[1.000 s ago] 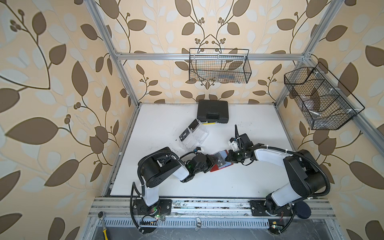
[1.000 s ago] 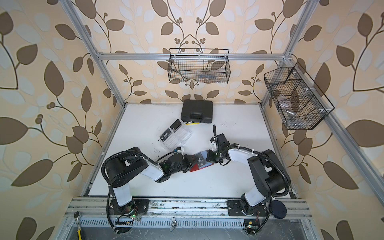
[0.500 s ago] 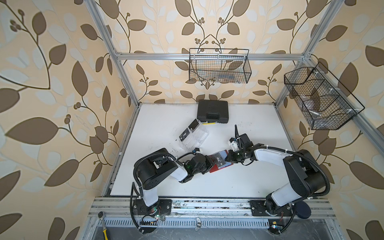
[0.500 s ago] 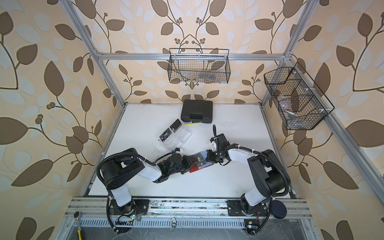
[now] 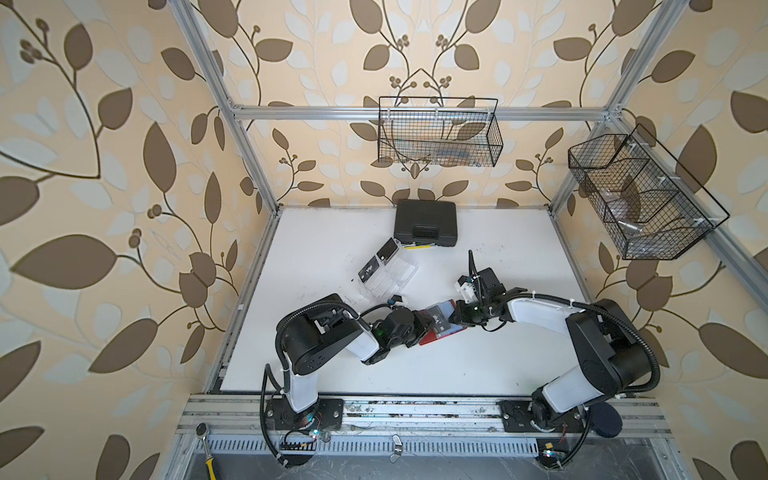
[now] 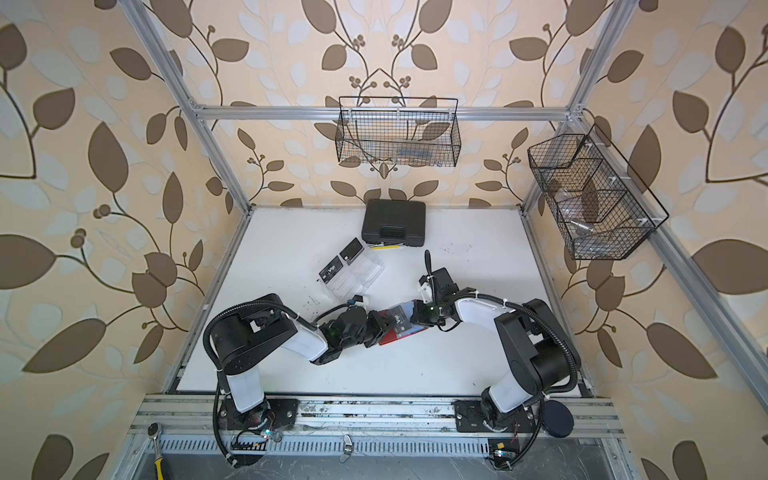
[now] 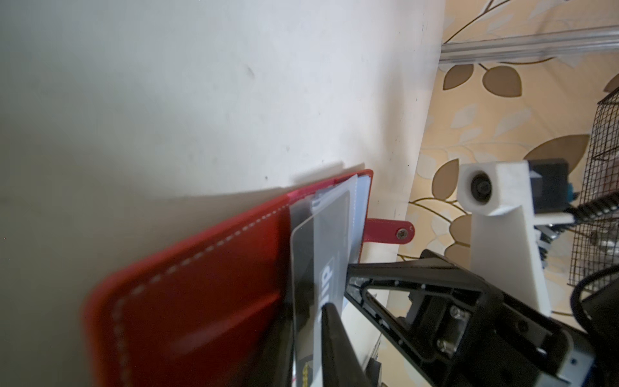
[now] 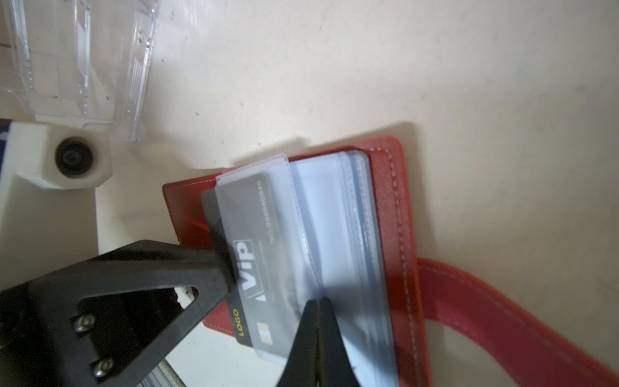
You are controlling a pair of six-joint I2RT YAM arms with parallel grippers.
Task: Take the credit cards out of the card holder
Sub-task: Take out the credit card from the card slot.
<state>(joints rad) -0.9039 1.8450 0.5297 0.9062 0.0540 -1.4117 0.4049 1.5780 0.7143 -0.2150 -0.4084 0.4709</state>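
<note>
The red card holder [image 5: 432, 338] [image 6: 388, 338] lies open on the white table between my two arms, strap tab [image 7: 388, 231] sticking out. A black Vip credit card [image 8: 248, 234] [image 7: 303, 254] pokes partway out of a clear sleeve. My left gripper [image 7: 310, 315] [image 5: 428, 324] is closing on that card's free edge, with one finger [image 8: 187, 268] lying on top of it. My right gripper [image 8: 316, 303] [image 5: 455, 316] is shut on the clear sleeves at the holder's middle. Two more black cards [image 5: 370, 272] sit in the clear tray.
The clear acrylic tray [image 5: 388, 272] stands just behind the left arm. A black plastic case [image 5: 424, 222] rests at the back edge, a yellow pen [image 5: 419, 246] beside it. Wire baskets hang on the back wall [image 5: 438, 133] and the right wall [image 5: 640, 195].
My left gripper's jaws have narrowed onto the card. The right arm and the card holder have stayed put.
</note>
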